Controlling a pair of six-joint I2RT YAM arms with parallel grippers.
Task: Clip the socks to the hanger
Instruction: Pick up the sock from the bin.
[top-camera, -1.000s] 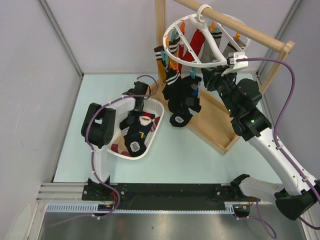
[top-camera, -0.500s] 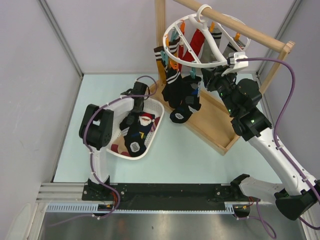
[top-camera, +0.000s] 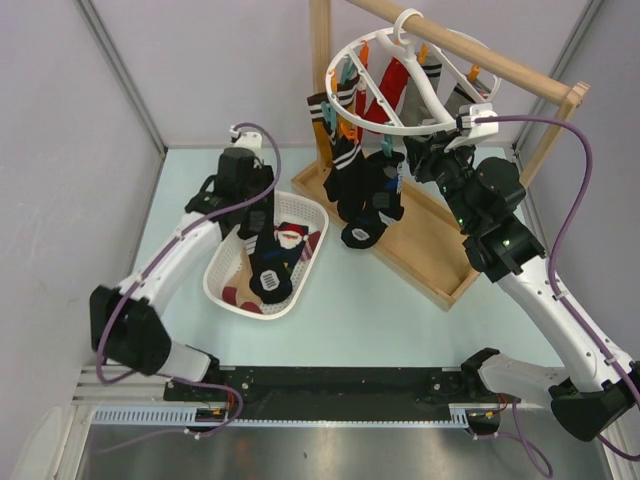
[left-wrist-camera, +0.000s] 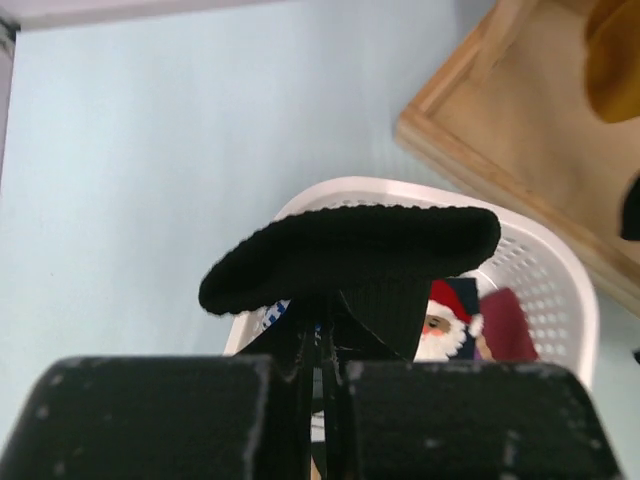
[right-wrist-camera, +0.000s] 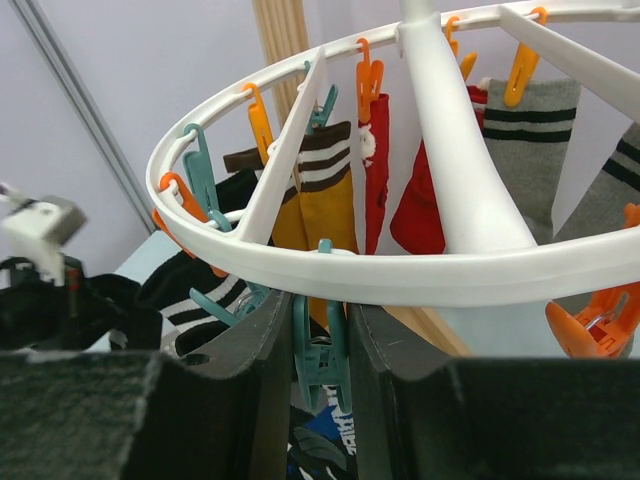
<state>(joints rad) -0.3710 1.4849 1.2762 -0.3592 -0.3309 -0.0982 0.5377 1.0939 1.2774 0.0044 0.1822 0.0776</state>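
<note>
Left gripper (left-wrist-camera: 322, 345) clamped on the cuff of black sock (left-wrist-camera: 350, 250); cuff lies crosswise to the jaws, above basket (top-camera: 225, 285), left of centre. Hanger (top-camera: 400, 80) sits upper right. Right gripper (right-wrist-camera: 320, 312) is nearer it, pinching teal clip (right-wrist-camera: 320, 372). A second ago the left jaws were part-open and the arm straighter; now more bent.

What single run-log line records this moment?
left gripper: shut on black knitted sock | right gripper: shut on teal plastic clip

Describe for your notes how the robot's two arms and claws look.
The left arm and right arm have white links and bulky black joints. A purple cable trails along each. The left claw and right claw are black, with blocky, flat-sided fingers.
</note>
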